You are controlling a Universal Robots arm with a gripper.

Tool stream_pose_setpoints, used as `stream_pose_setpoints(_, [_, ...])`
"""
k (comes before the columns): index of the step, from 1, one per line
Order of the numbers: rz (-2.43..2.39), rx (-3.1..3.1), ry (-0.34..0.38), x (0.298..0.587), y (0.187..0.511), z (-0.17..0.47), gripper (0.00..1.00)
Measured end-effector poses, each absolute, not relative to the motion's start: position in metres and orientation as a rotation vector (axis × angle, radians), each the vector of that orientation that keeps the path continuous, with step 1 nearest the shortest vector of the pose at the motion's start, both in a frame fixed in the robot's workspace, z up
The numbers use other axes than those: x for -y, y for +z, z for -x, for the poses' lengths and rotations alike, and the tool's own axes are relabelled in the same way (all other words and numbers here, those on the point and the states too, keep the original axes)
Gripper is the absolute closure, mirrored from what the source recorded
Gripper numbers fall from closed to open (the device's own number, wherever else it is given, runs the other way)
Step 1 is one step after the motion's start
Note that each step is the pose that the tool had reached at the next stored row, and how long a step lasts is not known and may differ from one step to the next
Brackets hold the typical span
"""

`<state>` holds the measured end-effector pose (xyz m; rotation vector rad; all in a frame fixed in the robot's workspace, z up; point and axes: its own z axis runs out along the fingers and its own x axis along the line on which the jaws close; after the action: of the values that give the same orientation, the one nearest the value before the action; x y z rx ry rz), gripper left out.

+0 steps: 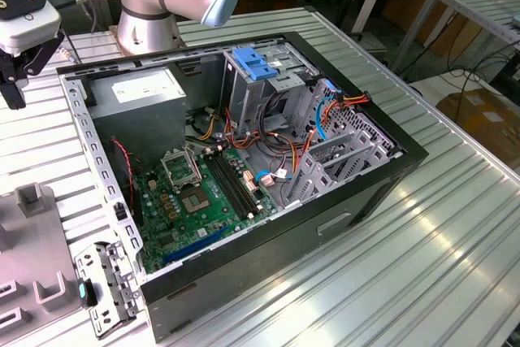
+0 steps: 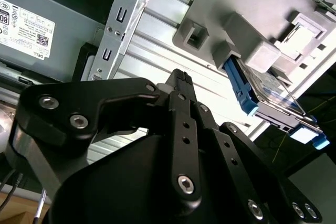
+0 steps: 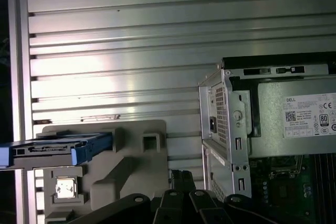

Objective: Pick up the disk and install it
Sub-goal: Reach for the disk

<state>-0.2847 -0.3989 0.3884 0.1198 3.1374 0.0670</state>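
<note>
Silver disk (image 3: pixel 52 149) with blue side rails slotted in a grey holder (image 3: pixel 134 150) on the ribbed metal desk (image 3: pixel 131 51), black fingers (image 2: pixel 181 85) pressed together and empty above the desk, open computer case (image 1: pixel 268 160) toward the exterior view's right.

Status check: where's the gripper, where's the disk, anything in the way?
Gripper over the table, beside the computer case. Disk seated in grey holder, not gripped. Path to it looks clear.
</note>
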Motion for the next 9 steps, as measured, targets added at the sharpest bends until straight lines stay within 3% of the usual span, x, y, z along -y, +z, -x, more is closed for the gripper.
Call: stream_pose_setpoints(9, [-0.120, -3.137, 0.069, 0.394, 0.386, 0.314, 0.89])
